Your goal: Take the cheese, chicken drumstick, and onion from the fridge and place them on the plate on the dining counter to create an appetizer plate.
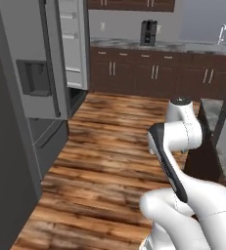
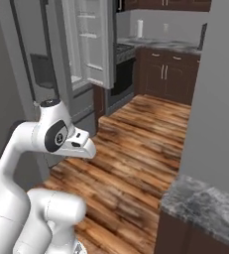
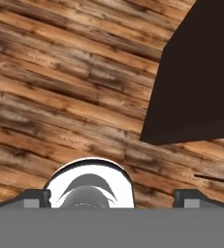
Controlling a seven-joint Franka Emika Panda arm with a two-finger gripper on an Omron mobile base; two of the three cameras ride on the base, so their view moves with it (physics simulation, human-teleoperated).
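The grey fridge [image 1: 33, 93] stands at the left with one door swung open, its pale door racks [image 1: 73, 39] facing the room; it is also at the left in the right base view [image 2: 88, 44]. A corner of the grey marbled dining counter [image 2: 205, 203] is at the lower right, and its edge [image 1: 212, 110] lies beside my folded arm. My gripper [image 3: 113, 197] points down at the wooden floor, open, with nothing between its widely spaced fingertips [image 3: 36, 198]. The cheese, chicken drumstick, onion and plate are out of view.
Dark brown cabinets [image 1: 153, 71] with a stone top line the far wall, with a coffee machine [image 1: 148, 31] on top. A dark cabinet side [image 3: 196, 77] stands close to the hand. Wooden floor [image 1: 104, 161] stretches between fridge and counter.
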